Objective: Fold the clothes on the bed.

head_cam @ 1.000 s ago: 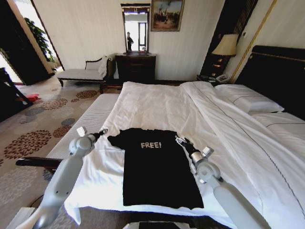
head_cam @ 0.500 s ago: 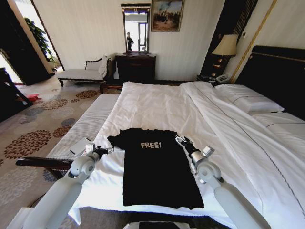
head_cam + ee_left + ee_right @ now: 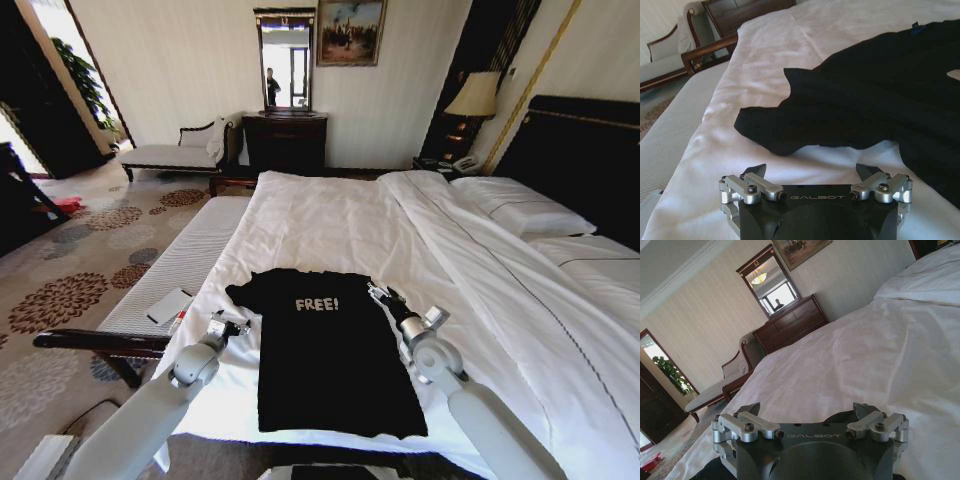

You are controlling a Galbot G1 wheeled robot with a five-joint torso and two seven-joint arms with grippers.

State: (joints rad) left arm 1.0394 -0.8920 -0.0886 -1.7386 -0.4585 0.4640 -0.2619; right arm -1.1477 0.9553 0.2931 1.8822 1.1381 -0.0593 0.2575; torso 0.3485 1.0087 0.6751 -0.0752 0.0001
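The clothes, a black T-shirt with white "FREE!" lettering, lie flat near the front edge of the bed, only the left sleeve spread. My left gripper hovers low over the white sheet just outside the shirt's left sleeve. In the left wrist view that gripper is open, with the sleeve's tip a short way beyond its fingertips. My right gripper sits at the shirt's right sleeve. It is open too, pointing across the bed.
A pale upholstered bench runs along the bed's left side with a white card on it and a dark wooden arm. Pillows and the dark headboard are to the right. A dresser stands at the far wall.
My left arm has swung down and to the right, from beside the bed's edge to just outside the shirt's left sleeve. The right arm and the shirt have stayed put.
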